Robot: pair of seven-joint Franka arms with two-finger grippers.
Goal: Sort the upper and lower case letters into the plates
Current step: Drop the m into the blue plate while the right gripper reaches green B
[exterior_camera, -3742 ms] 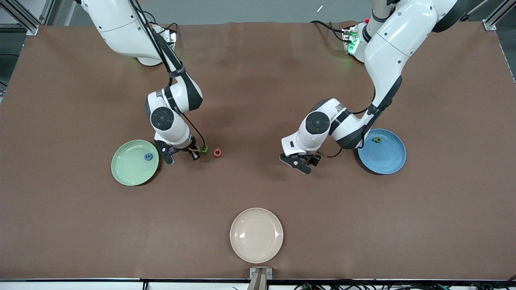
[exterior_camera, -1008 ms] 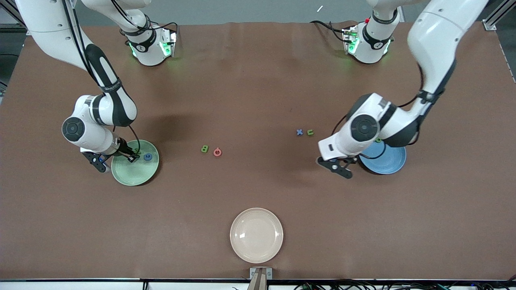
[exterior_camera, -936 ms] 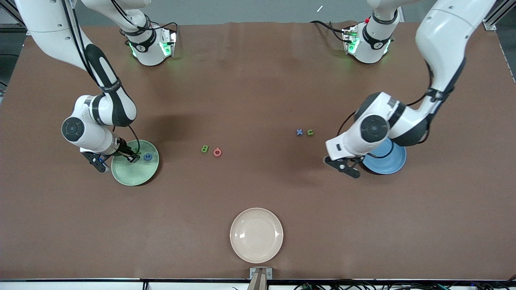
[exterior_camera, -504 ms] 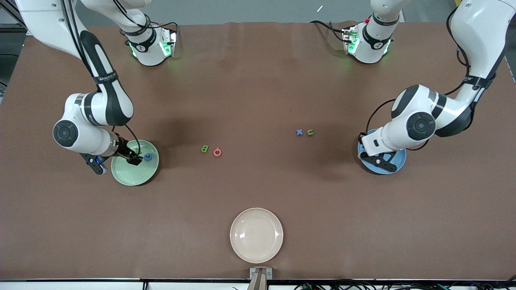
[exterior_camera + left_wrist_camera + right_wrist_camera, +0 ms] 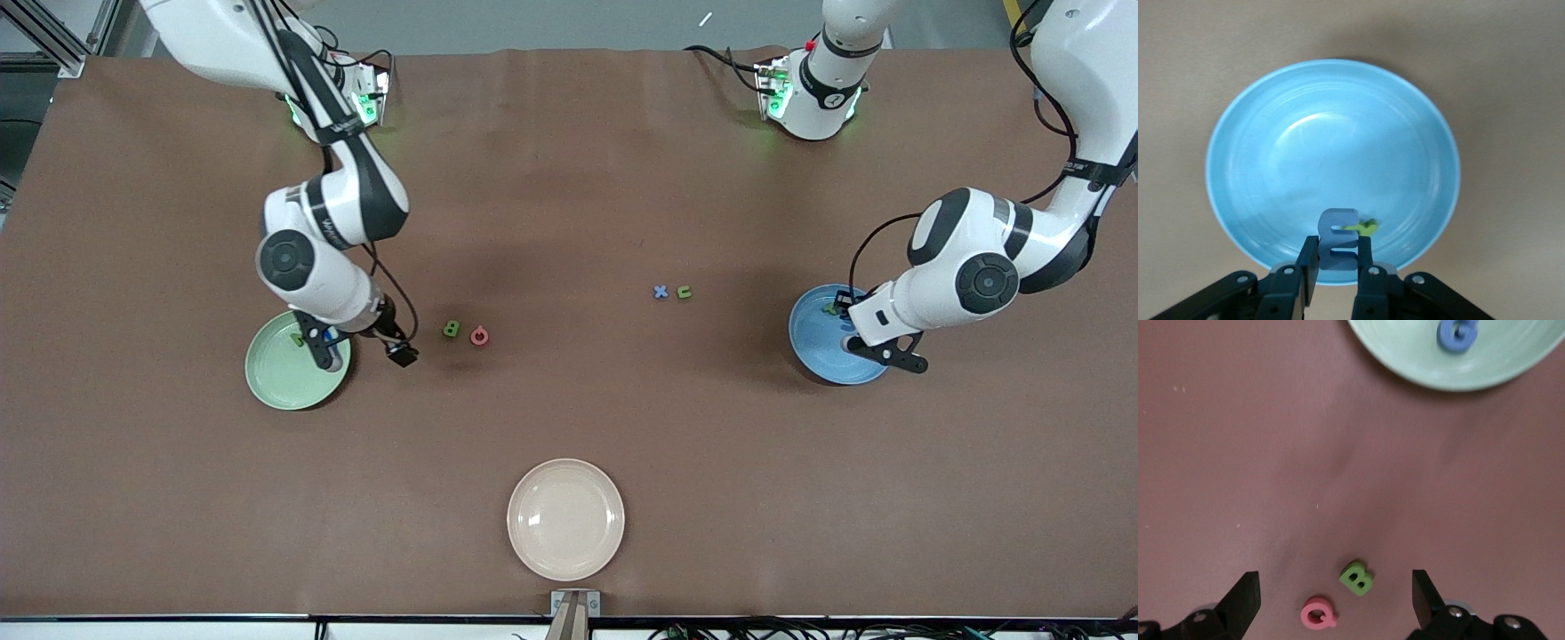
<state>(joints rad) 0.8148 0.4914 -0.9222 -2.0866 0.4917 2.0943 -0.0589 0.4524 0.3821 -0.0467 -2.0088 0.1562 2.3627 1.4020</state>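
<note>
My left gripper (image 5: pixel 876 351) is shut on the blue m (image 5: pixel 1338 247) and holds it over the edge of the sky blue plate (image 5: pixel 822 342), which fills the left wrist view (image 5: pixel 1331 147). The green p-like letter (image 5: pixel 832 308) lies in that plate (image 5: pixel 1366 227). My right gripper (image 5: pixel 364 348) is open and empty over the table between the mint green plate (image 5: pixel 280 378) and the green B (image 5: pixel 452 329) and pink Q (image 5: pixel 479 336). B (image 5: pixel 1356 579) and Q (image 5: pixel 1318 613) show between its spread fingers. A green N (image 5: pixel 298 339) and the blue G (image 5: pixel 1457 333) lie in the mint plate (image 5: pixel 1418 360).
The blue x (image 5: pixel 661 292) and green u (image 5: pixel 684 292) lie side by side on the brown table mid-way toward the blue plate. A cream-beige plate (image 5: pixel 565 520) sits nearest the front camera.
My right gripper left the mint plate, where a green N now lies, and moved toward B and Q. My left gripper carried the blue m over the blue plate.
</note>
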